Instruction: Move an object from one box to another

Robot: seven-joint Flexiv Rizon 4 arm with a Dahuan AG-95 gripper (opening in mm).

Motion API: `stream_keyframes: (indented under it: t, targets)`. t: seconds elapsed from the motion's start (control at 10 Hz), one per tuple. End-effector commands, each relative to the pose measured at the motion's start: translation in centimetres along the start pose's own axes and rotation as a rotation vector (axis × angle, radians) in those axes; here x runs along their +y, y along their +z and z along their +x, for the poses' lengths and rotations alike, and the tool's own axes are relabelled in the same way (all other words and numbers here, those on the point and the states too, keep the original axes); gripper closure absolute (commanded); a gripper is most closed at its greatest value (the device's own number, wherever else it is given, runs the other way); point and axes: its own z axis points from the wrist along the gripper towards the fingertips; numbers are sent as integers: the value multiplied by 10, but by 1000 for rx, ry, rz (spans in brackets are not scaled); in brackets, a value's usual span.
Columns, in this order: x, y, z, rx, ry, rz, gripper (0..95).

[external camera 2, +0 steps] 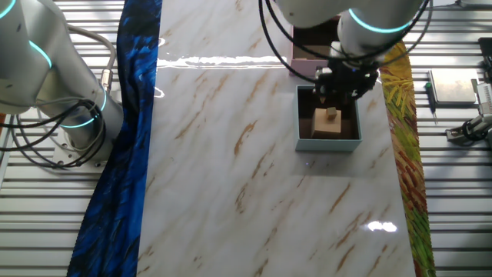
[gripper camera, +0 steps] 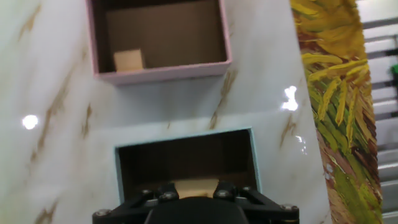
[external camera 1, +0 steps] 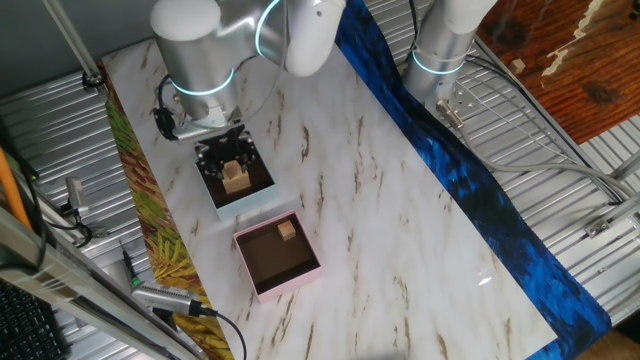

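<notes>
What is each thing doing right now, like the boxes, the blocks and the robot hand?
Light-blue box: open, holds a wooden block.
Pink box: open, holds a small wooden cube.
Wooden block: sits inside the light-blue box.
Small wooden cube: lies in a corner of the pink box.
Gripper: low over the light-blue box at the block; whether its fingers grip cannot be told.

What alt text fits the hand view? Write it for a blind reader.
The gripper hangs over a wooden block in the light-blue box on a marble table. Beyond it, a pink box holds a smaller wooden block.
</notes>
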Motion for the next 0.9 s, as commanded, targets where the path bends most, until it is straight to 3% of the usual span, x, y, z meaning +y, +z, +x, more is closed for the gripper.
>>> stream_keyframes:
  t: [0.1,0.5,0.7,0.9]
  targets:
    - [-1,6,11,3,-52,3,570]
    - [-2,14,13,-3,-69,3,570]
    - [-2,17,13,-5,-61,6,950]
    - [-2,17,13,-6,-66,8,950]
